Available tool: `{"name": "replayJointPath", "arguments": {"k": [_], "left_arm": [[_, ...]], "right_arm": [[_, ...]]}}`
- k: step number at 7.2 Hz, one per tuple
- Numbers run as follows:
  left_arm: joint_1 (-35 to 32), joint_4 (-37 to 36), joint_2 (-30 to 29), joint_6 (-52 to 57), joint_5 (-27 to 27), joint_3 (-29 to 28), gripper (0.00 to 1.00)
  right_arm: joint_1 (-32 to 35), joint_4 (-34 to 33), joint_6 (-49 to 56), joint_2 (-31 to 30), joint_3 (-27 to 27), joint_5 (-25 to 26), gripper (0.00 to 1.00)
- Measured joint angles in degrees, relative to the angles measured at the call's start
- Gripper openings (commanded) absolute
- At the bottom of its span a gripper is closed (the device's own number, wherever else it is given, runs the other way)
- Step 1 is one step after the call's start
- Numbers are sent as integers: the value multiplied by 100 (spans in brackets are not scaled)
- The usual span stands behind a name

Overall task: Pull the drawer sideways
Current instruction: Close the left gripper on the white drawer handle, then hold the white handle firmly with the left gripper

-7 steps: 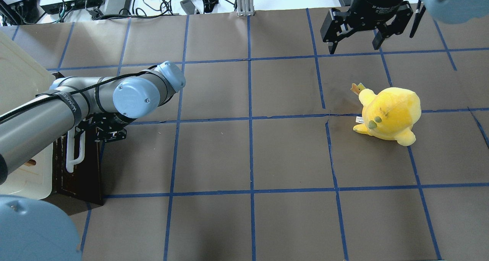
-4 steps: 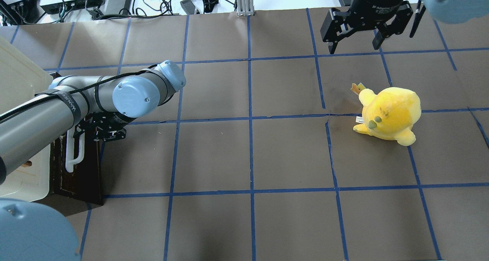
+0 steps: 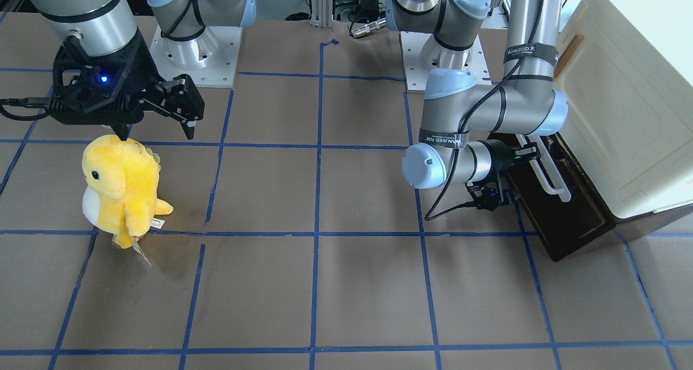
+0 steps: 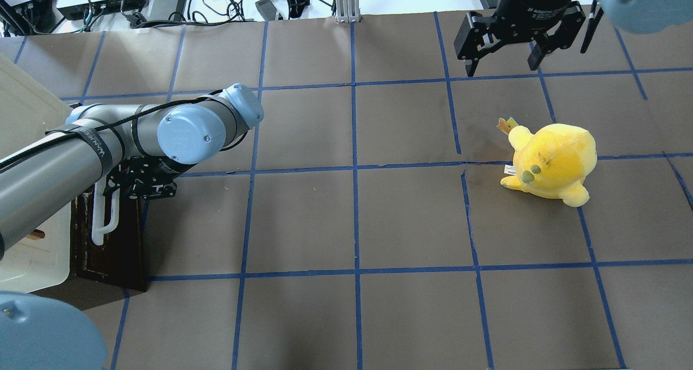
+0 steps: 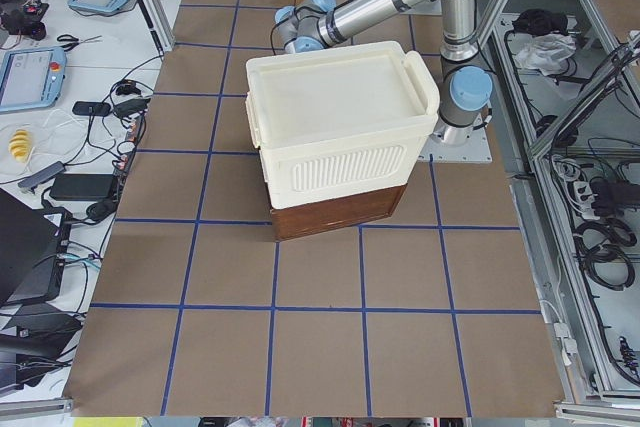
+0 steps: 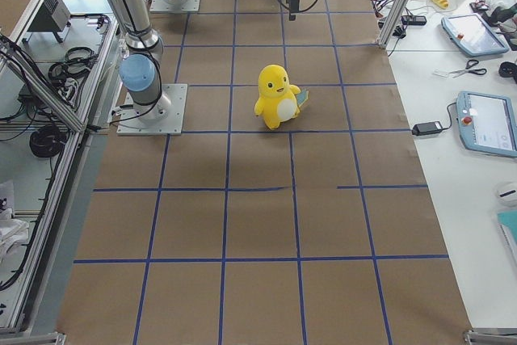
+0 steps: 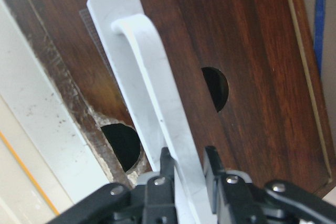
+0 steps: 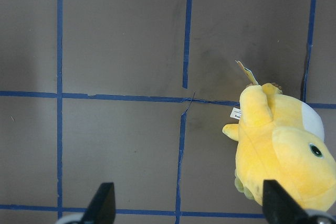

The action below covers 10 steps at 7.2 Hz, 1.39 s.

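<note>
Between the fingers (image 7: 165, 162) of the left gripper (image 7: 185, 167) sits the white bar handle (image 7: 149, 72). The wrist view shows one finger on each side of the bar, pressed against it, so the jaws are judged to be pinching it near one end.

The bar is fixed to the dark brown front of the drawer (image 4: 116, 245). The drawer lies at the base of the cream cabinet (image 3: 622, 115), at the robot's left end of the table (image 4: 352, 224). No pale interior shows in any view, so how far the drawer stands out cannot be told.

Relation governing the coming move: the handle's long axis runs along the drawer front, toward and away from the robot's base. The free table surface lies to the robot's right of the jaws. The pull is therefore judged to run crosswise to the bar, toward the table's middle.

The right gripper (image 4: 502, 66) hangs with jaws spread wide and holding nothing. It is well apart from the drawer, near the yellow plush toy (image 4: 552, 161). The left arm is plainly the nearer.
</note>
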State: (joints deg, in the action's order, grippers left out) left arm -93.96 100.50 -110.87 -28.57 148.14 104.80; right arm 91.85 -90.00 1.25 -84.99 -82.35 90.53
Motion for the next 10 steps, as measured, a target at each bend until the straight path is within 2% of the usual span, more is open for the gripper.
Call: {"name": "replayJointPath", "arguments": {"k": [6, 9, 10], "left_arm": [[-157, 105, -8, -8, -73, -119, 21], [-216, 67, -81, -22, -78, -142, 26], [-271, 54, -95, -27, -71, -143, 86]], "right_arm": [[0, 0, -2, 0, 0, 0, 100], [0, 0, -2, 0, 0, 0, 100], [0, 0, -2, 0, 0, 0, 100]]}}
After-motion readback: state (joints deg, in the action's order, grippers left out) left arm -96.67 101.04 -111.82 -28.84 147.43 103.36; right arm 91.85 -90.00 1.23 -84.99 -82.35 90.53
